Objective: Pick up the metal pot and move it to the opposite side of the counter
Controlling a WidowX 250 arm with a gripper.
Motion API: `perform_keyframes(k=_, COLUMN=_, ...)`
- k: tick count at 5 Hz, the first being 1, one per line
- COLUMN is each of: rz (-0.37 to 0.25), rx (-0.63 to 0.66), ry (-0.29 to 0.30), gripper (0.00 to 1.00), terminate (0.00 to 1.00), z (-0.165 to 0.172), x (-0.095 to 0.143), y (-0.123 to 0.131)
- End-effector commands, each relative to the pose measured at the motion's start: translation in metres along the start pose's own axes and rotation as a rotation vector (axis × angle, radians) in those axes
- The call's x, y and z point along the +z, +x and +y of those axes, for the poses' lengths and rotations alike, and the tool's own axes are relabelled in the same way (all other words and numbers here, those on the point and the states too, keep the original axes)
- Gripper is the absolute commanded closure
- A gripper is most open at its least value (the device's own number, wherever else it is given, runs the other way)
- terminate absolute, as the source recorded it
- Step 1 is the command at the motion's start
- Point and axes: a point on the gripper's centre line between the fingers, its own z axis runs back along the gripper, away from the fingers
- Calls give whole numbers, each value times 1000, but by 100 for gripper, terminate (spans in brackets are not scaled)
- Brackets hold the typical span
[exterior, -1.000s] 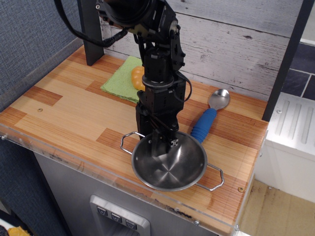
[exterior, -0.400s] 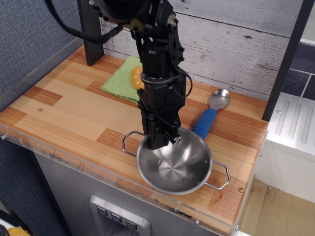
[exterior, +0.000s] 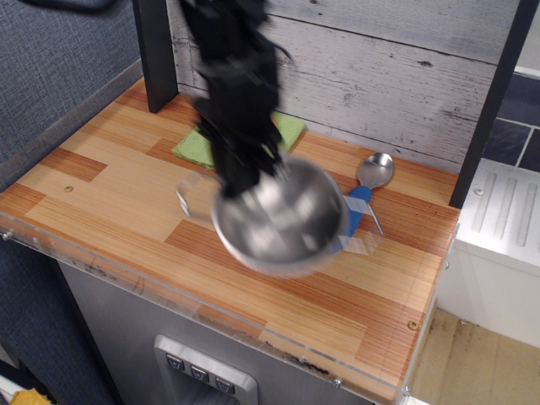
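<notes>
The metal pot [exterior: 283, 219] is a shiny round steel bowl with wire loop handles. It hangs tilted and motion-blurred above the middle of the striped wood counter [exterior: 110, 194]. My gripper [exterior: 251, 181] is shut on the pot's back-left rim, with the black arm rising above it toward the back wall. The fingertips are blurred and partly hidden by the rim.
A green cloth [exterior: 202, 143] lies at the back behind the arm. A blue-handled metal spoon [exterior: 371, 181] lies to the right, partly hidden by the pot. A dark post [exterior: 156, 51] stands at the back left. A clear plastic rim [exterior: 169, 291] runs along the front edge.
The pot has been lifted off the counter's front right and carried up and to the left with the gripper. The arm has swung left and now hides the orange object on the cloth.
</notes>
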Motion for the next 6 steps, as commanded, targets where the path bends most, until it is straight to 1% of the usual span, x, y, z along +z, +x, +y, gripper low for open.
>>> perform_keyframes(k=1, rz=2, rx=463, ry=164, gripper=100, terminate=0, z=90, x=33, y=-19)
perform_keyframes(k=2, rz=29, rx=617, ry=203, gripper=100, terminate=0, z=134, x=25, y=-46)
perform_keyframes(k=3, rz=49, rx=609, ry=191, gripper=100, terminate=0, z=174, x=16, y=-66)
perform_keyframes(k=4, rz=91, rx=503, ry=155, gripper=100, terminate=0, z=183, x=1, y=-73)
perform_keyframes(k=5, rz=142, rx=265, ry=89, gripper=100, terminate=0, z=195, x=-13, y=-76)
perform_keyframes(k=6, rz=150, rx=231, ry=85, gripper=100, terminate=0, z=196, x=-21, y=-76)
